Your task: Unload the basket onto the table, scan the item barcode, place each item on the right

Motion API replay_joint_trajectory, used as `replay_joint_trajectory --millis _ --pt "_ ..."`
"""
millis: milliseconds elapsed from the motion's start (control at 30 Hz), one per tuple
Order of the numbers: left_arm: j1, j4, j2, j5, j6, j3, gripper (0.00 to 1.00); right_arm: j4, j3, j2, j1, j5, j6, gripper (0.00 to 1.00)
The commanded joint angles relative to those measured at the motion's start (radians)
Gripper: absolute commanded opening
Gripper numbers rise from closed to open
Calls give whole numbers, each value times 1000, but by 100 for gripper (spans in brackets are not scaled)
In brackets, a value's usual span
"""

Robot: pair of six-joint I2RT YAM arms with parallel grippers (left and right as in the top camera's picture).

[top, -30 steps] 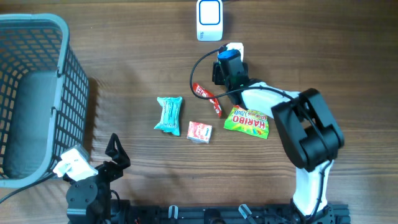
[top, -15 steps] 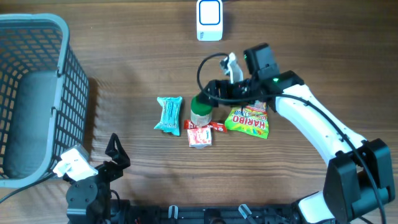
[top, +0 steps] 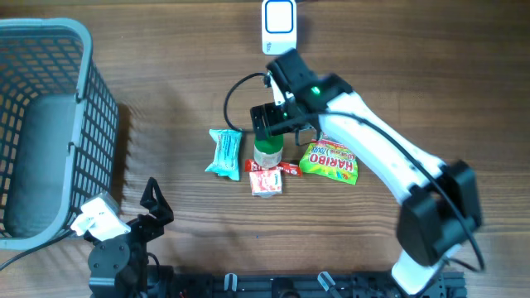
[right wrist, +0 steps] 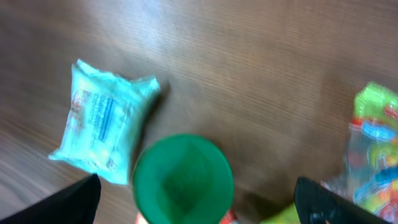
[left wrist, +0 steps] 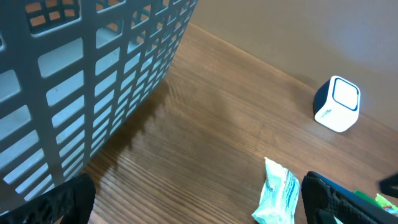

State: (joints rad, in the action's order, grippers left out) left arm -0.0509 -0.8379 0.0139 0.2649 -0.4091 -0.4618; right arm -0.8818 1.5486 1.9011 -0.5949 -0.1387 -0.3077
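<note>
Green-capped jar (top: 267, 154) seen upright on counter (top: 166, 91), between teal packet (top: 224, 152) and gummy bag (top: 330, 161), well apart from white scanner (top: 279, 26). Right pincer (right wrist: 196, 180) spread wide above cap, nothing gripped. Left pincer (left wrist: 196, 190) held wide open, empty, beside basket (top: 50, 124).

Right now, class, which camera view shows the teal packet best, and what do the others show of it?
The overhead view: the teal packet lies whole and sharp, uncovered. The right wrist view shows it larger but blurred, beside the green lid. The left wrist view catches only part, cut by the bottom edge.
</note>
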Motion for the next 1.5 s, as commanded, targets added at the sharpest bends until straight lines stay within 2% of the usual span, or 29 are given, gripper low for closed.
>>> replay_joint_trajectory --millis 0,100,300,567,667,767,800,867,967,1000,1100,1167,1300,1333,1467 --pt "-3 2 -6 10 12 4 100 -142 108 150 -6 3 6 100" --pt "-3 2 -6 10 12 4 100 -151 109 164 -6 -131 31 100" --pt "-3 2 -6 10 12 4 100 -154 119 164 -9 -154 27 99" --pt "-3 2 -6 10 12 4 100 -180 130 225 -60 65 -9 99" --pt "-3 2 -6 10 12 4 100 -212 126 265 -87 81 47 100" --pt "-3 2 -6 10 12 4 100 -186 126 300 -89 98 43 98" --pt "-3 2 -6 10 12 4 100 -172 126 314 -89 98 44 93" --pt "-3 2 -6 10 12 4 100 -167 126 328 -89 98 43 78" --pt "-3 2 -6 10 12 4 100 -177 145 327 -87 98 43 70" --pt "-3 2 -6 10 12 4 100 -207 176 326 -84 93 42 69" --pt "-3 2 -6 10 12 4 100 -399 414 326 -56 -13 -19 69" --pt "-3 2 -6 10 12 4 100 -455 496 326 -34 -104 -56 69" --pt "-3 2 -6 10 12 4 100 -517 522 325 29 -302 -273 68" --pt "-3 2 -6 10 12 4 100 -523 523 325 40 -336 -317 66" --pt "-3 2 -6 10 12 4 100 -492 522 325 60 -303 -323 61"
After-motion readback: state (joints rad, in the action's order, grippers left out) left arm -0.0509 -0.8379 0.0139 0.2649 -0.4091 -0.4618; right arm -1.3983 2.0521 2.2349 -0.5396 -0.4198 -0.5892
